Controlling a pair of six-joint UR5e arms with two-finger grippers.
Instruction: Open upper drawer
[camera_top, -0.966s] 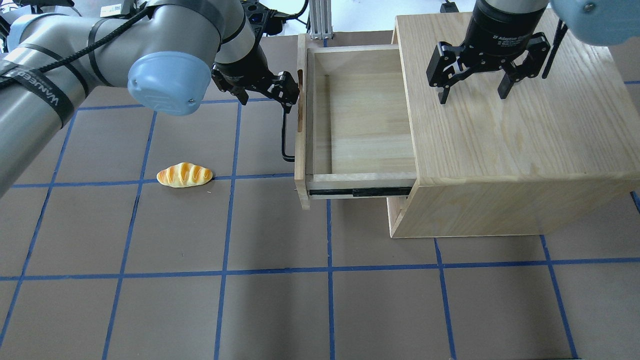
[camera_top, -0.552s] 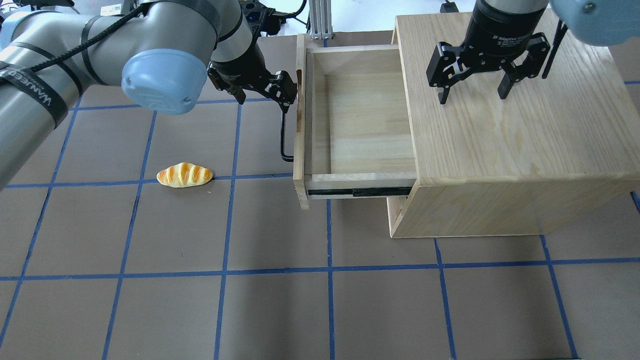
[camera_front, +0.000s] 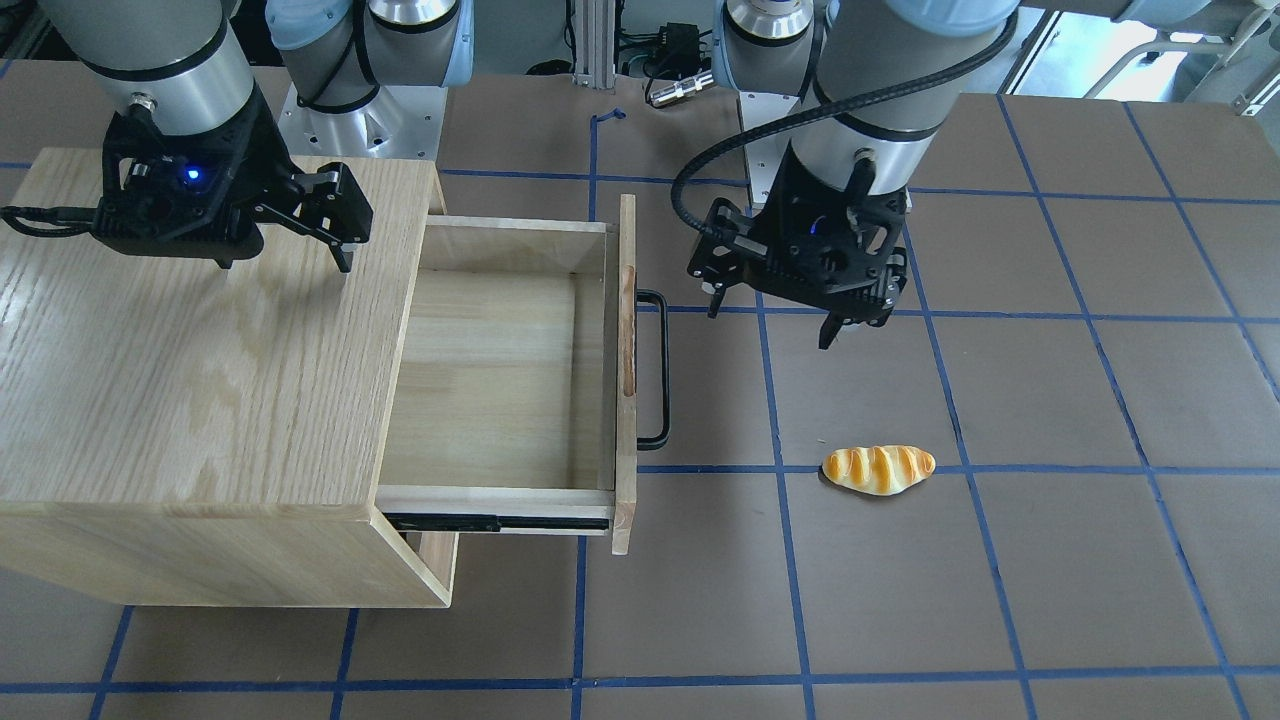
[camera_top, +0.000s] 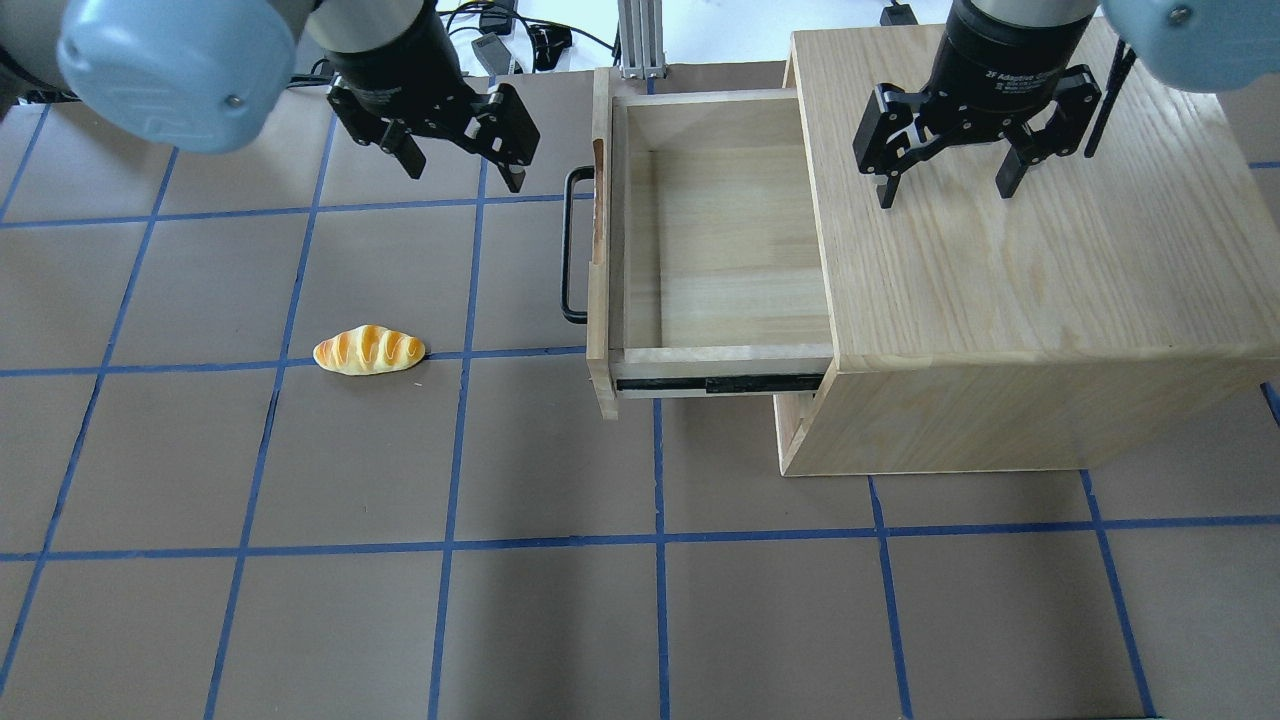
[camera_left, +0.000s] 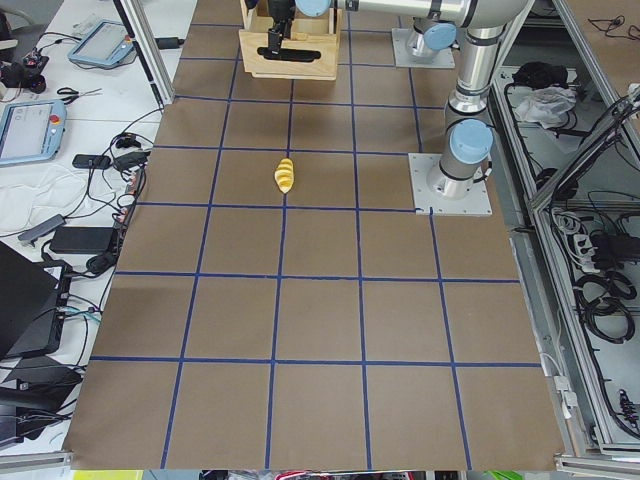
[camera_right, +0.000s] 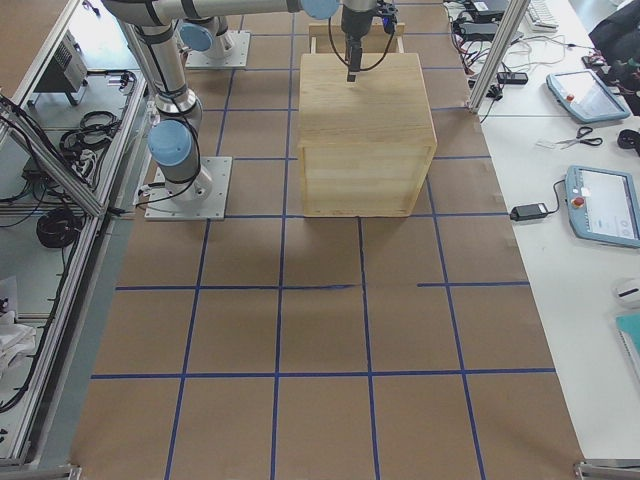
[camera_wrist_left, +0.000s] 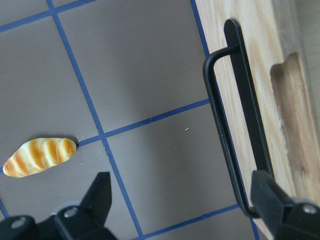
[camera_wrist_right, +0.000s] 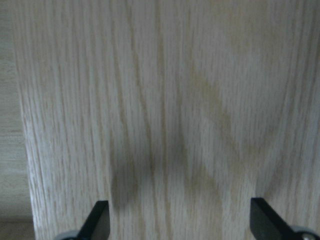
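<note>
Left gripper (camera_top: 462, 172) off handle (camera_top: 567, 245) now, fingers wide, empty; right gripper (camera_top: 945, 195) likewise, over cabinet (camera_top: 1000, 300). Drawer (camera_top: 720, 250) out; I call it done.

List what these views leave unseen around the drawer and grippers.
Back of the upper drawer: covered by the cabinet top, overhead and front-facing.
Cabinet front below the drawer: mostly hidden by it, overhead.
Right gripper: wrist view crops its jaws; contact with the cabinet top unclear.
Exterior left: drawer too small.
</note>
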